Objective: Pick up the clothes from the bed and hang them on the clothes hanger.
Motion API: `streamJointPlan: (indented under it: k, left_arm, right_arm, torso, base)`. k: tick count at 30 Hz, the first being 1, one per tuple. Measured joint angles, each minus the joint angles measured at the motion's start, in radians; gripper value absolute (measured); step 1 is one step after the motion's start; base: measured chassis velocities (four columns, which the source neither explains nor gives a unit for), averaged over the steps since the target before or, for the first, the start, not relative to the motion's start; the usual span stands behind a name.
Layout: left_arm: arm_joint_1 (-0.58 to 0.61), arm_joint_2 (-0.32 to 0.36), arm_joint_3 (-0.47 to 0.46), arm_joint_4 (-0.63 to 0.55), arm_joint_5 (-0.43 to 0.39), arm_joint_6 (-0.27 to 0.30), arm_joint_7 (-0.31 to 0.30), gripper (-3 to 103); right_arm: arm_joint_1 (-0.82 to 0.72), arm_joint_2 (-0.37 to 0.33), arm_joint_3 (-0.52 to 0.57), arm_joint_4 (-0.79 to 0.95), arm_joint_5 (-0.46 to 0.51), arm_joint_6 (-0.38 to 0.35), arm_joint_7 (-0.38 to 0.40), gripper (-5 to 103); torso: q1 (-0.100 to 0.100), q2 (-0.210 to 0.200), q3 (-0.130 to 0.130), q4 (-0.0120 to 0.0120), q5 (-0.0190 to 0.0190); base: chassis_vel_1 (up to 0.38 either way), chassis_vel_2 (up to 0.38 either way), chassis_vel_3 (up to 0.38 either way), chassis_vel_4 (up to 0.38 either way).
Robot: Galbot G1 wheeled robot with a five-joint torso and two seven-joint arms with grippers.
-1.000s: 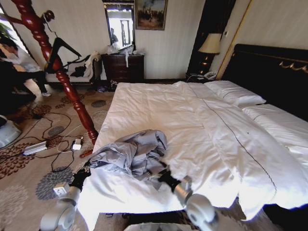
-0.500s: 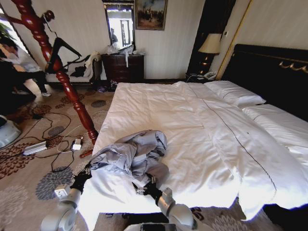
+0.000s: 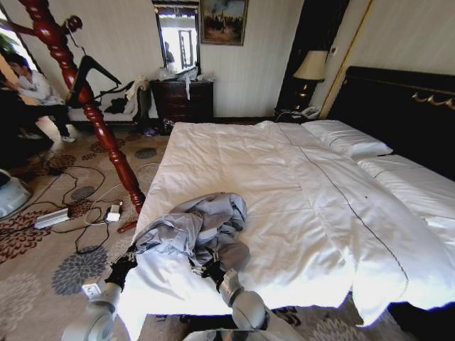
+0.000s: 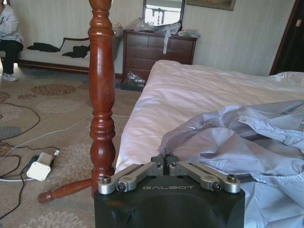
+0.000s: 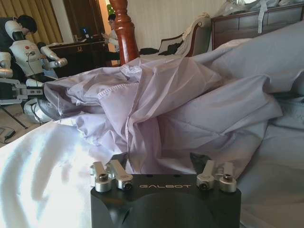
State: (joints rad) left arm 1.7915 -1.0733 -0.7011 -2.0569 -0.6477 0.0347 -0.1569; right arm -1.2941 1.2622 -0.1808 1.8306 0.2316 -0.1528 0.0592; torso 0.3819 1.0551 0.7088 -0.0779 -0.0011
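Shirt [image 3: 195,231] lies crumpled on bed [image 3: 284,177], lower left of the head view. Left gripper [image 3: 126,261] pinched closed at its edge; right gripper [image 3: 208,270] spread wide against it.

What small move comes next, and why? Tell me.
Probably close the right tool on the shirt: its jaws stand open with bunched fabric directly ahead. The left tool sits at the shirt's other side, by the edge of the bed.

Bright daylight washes the bed [image 3: 298,177], glaring on its white duvet; the head view bends at its edges, and corners darken.
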Motion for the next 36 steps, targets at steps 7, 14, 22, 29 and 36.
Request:
streamJointPlan:
  k: [7, 14, 22, 29, 36]
  left_arm:
    - [0.003, 0.005, -0.003, -0.009, -0.006, 0.001, 0.0, 0]
    - [0.011, 0.003, 0.006, -0.011, 0.0, 0.001, 0.001, 0]
    - [0.01, 0.0, 0.025, -0.014, 0.01, 0.001, 0.001, 0]
    - [0.02, 0.0, 0.024, -0.023, 0.013, 0.0, 0.002, 0]
    - [0.024, 0.0, 0.029, -0.035, 0.018, 0.0, 0.002, 0]
  right_arm:
    - [0.024, -0.026, -0.043, 0.009, 0.029, -0.004, -0.007, 40]
    - [0.053, -0.066, -0.049, 0.013, 0.036, -0.002, -0.02, 19]
    - [0.124, -0.125, -0.038, 0.019, 0.066, 0.001, -0.019, 1]
    - [0.146, -0.199, -0.014, 0.062, 0.106, -0.003, -0.013, 0]
    - [0.173, -0.244, 0.032, 0.106, 0.136, -0.014, -0.01, 0]
  torso:
    - [0.0, 0.0, 0.0, -0.0001, 0.0025]
    - [0.0, 0.0, 0.0, -0.0002, 0.0017]
    - [0.0, 0.0, 0.0, 0.0001, 0.0015]
    - [0.0, 0.0, 0.0, 0.0, 0.0012]
    - [0.0, 0.0, 0.0, -0.0001, 0.0012]
  base:
    - [0.0, 0.0, 0.0, 0.0]
    - [0.0, 0.0, 0.0, 0.0]
    - [0.0, 0.0, 0.0, 0.0]
    - [0.0, 0.0, 0.0, 0.0]
    - [0.0, 0.0, 0.0, 0.0]
